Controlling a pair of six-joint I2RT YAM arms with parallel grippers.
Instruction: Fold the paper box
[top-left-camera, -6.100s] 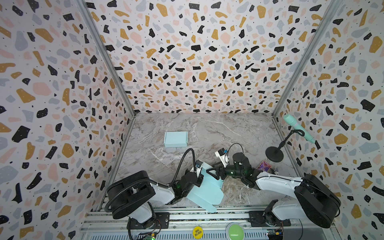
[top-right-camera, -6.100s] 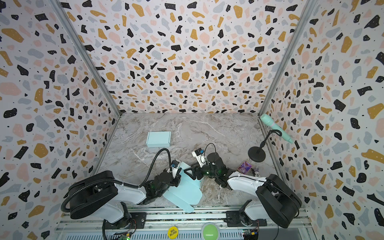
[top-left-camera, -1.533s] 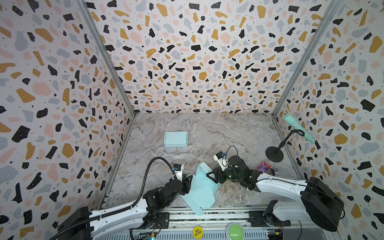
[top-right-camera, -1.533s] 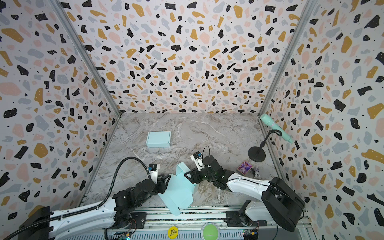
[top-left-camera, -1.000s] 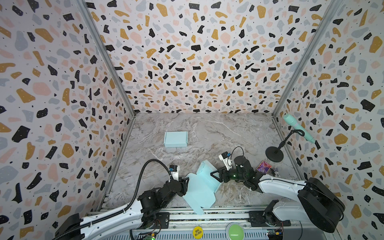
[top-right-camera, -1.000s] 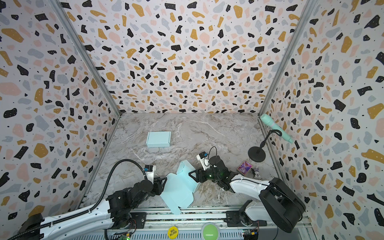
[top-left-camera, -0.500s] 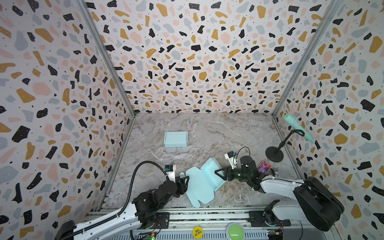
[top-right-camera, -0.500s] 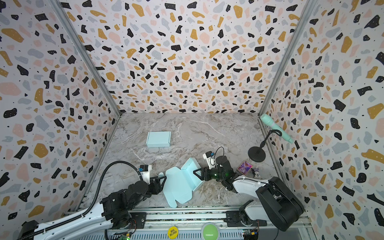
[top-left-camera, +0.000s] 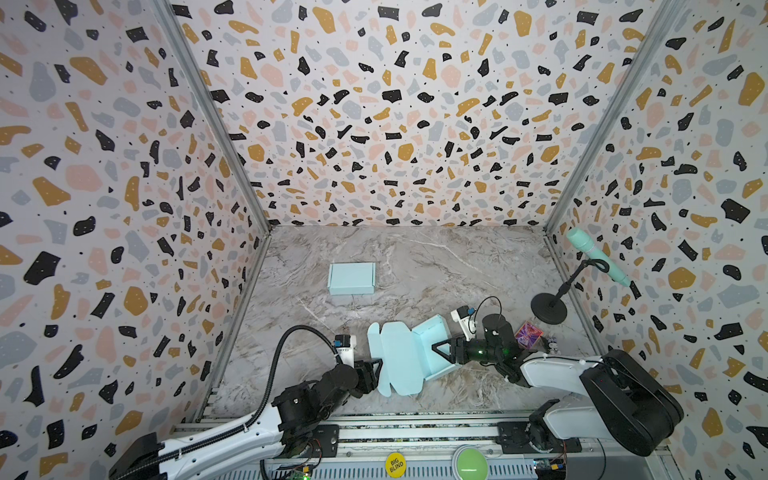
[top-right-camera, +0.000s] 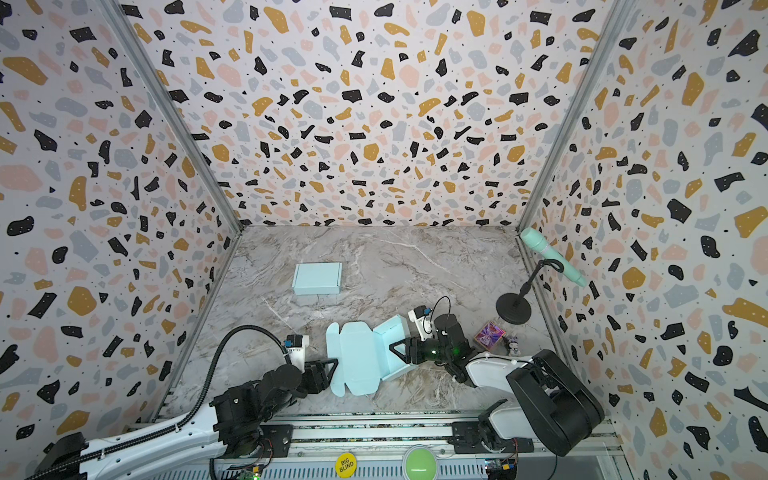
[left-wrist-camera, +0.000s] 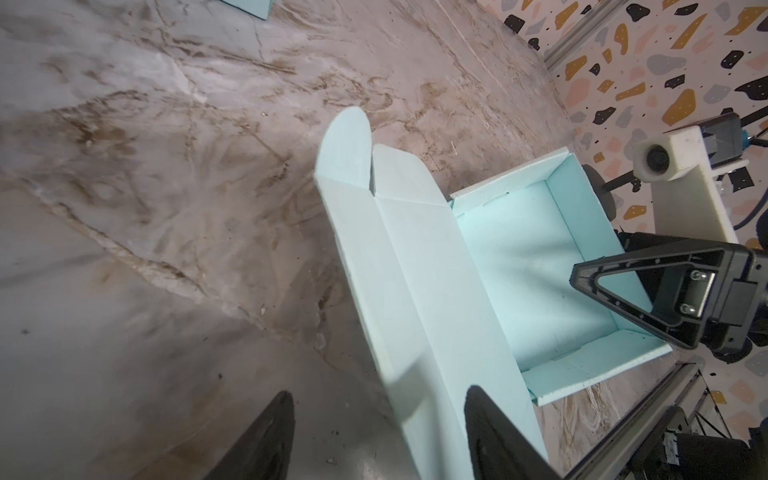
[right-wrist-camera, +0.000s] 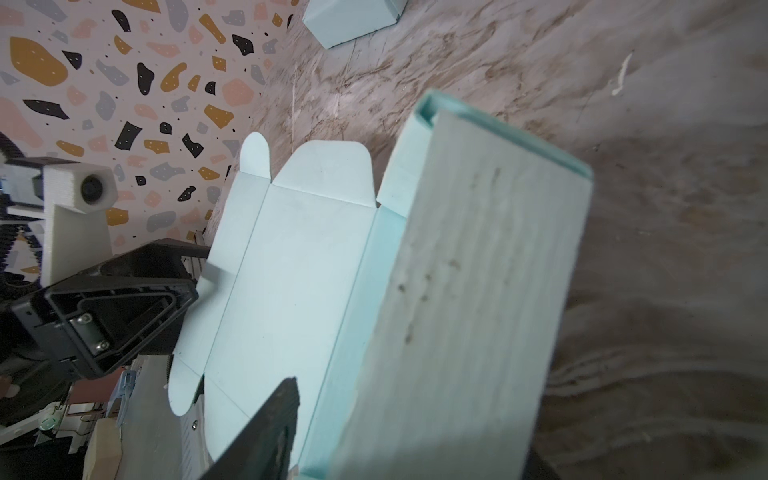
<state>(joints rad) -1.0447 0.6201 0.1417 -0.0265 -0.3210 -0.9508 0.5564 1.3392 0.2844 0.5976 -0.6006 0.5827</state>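
The paper box (top-left-camera: 409, 357) (top-right-camera: 365, 357) is pale blue and lies near the table's front edge. Its tray (left-wrist-camera: 532, 266) faces up and its lid (right-wrist-camera: 299, 270) is spread flat to the left. My right gripper (top-left-camera: 436, 348) (top-right-camera: 392, 347) is turned on its side and part open around the tray's right end. One of its fingers (right-wrist-camera: 270, 424) reaches over the tray and the other is hidden under it. My left gripper (top-left-camera: 376, 371) (left-wrist-camera: 378, 395) stands open at the lid's left edge. The front flap passes loosely between its fingers.
A second, closed blue box (top-left-camera: 351, 278) sits toward the back left. At the right wall stand a microphone stand (top-left-camera: 548, 307), a small pink card box (top-left-camera: 528, 334) and a tiny figurine (top-left-camera: 550, 345). The metal rail (top-left-camera: 415, 432) borders the front.
My right gripper has drawn the box to the right and lowered it, so the lid now lies flat. My left gripper has opened off the lid and pulled back to the left.
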